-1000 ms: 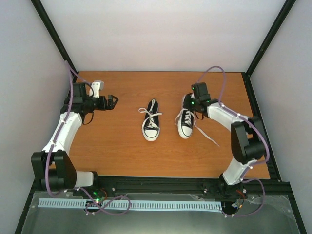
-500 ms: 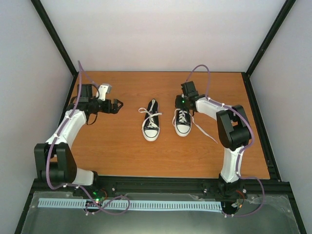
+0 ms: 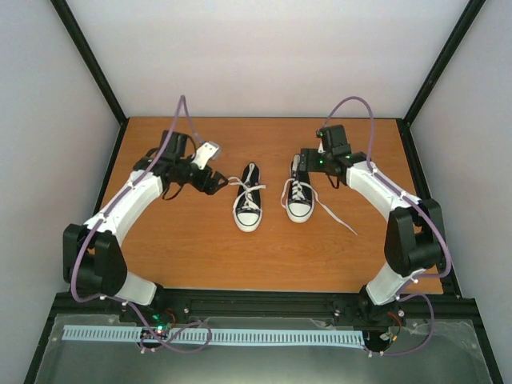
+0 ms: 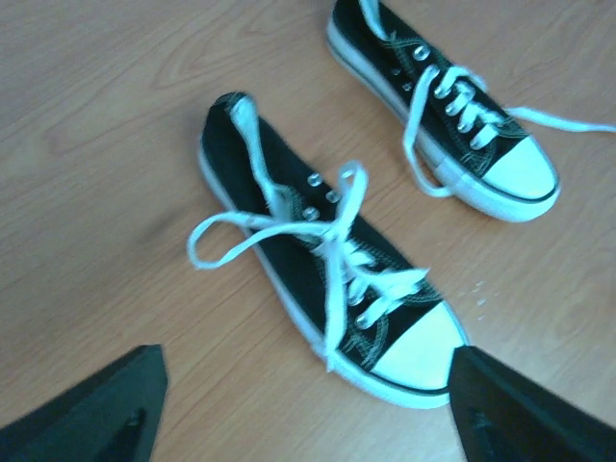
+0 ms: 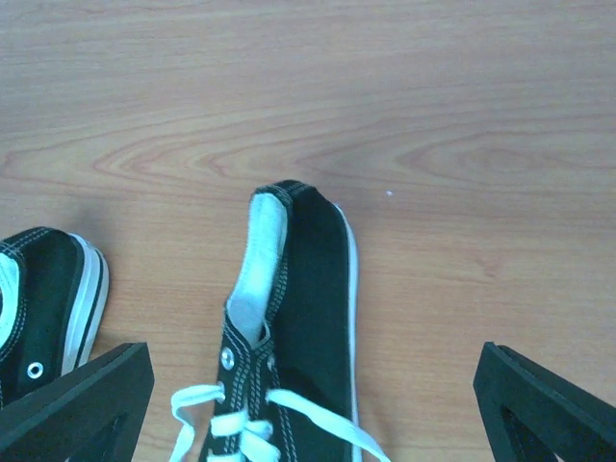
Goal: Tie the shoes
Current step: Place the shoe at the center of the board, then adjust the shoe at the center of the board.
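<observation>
The two arms rise from their bases at the near edge of the wooden surface point(image 3: 200, 256) and bend inward toward the middle.

Both shoes stand upright side by side at mid-surface, apart from each other, with their white toe caps toward the near edge and their heels toward the far edge. The left-hand shoe point(image 3: 249, 204) has its laces crossed loosely over the tongue, with one loop thrown out to the side. Whether they are knotted cannot be told. From the right-hand shoe point(image 3: 300, 196) a loose lace point(image 3: 340, 220) trails across the wood toward the right arm.

Further back, the left end effector point(image 3: 214, 182) sits just beside the left-hand shoe on its outer side, level with the heel half. In the left wrist view its fingers point(image 4: 96, 414) are spread wide and hold nothing. The left-hand shoe point(image 4: 327, 279) lies ahead of them, with its toe cap close to the right finger. The right-hand shoe point(image 4: 443, 106) lies beyond it.

The right end effector point(image 3: 306, 160) is at the heel of the right-hand shoe. In the right wrist view its fingers point(image 5: 539, 404) are spread wide, and the heel point(image 5: 298, 318) lies in the gap with bare wood on either side, gripped by neither finger.
</observation>
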Controlling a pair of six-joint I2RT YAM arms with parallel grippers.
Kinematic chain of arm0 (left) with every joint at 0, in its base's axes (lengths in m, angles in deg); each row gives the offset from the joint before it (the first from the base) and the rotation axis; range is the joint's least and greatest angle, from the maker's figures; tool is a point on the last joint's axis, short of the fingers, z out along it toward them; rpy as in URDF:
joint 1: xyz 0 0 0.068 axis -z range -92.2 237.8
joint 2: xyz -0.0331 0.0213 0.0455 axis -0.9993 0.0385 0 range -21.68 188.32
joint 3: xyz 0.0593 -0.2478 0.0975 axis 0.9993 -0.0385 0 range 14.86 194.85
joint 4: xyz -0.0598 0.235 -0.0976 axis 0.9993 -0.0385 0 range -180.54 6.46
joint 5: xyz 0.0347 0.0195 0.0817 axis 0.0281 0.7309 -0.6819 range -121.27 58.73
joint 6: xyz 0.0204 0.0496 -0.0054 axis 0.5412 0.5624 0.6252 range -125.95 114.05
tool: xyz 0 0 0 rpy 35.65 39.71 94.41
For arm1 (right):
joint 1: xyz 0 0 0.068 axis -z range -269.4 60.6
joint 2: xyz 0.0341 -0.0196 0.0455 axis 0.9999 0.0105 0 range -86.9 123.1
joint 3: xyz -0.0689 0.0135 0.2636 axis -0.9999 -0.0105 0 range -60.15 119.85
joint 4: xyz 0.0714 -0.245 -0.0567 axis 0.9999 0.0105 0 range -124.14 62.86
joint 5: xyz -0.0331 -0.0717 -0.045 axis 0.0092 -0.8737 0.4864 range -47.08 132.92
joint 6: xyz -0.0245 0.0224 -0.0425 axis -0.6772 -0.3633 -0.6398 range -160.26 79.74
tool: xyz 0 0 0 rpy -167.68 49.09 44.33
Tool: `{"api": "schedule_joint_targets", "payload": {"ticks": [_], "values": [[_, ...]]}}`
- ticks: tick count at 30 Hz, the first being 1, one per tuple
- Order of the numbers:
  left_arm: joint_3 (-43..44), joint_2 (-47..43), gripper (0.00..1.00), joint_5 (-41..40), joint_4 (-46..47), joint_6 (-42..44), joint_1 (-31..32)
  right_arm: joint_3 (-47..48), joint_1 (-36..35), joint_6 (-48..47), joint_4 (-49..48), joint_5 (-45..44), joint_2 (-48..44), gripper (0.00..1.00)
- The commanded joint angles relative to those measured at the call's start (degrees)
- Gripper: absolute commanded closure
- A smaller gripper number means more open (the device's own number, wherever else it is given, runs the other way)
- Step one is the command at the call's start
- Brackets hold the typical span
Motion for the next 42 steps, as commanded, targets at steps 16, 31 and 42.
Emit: {"api": "schedule_joint_targets", "payload": {"ticks": [16, 31, 42], "values": [[35.1, 34.1, 0.39, -15.2, -14.6, -4.5, 27.7, -16.2, 2.5, 0.1, 11.4, -1.6, -6.6, 0.09], [40.6, 46.3, 0.54, -18.1, -12.0, -10.0, 27.9, -20.7, 3.8, 0.6, 9.4, -1.9, -4.7, 0.11], [41.8, 46.0, 0.49, -17.7, -11.1, -10.8, 28.0, -21.2, 3.9, 0.3, 9.0, -3.4, -3.5, 0.15]]}}
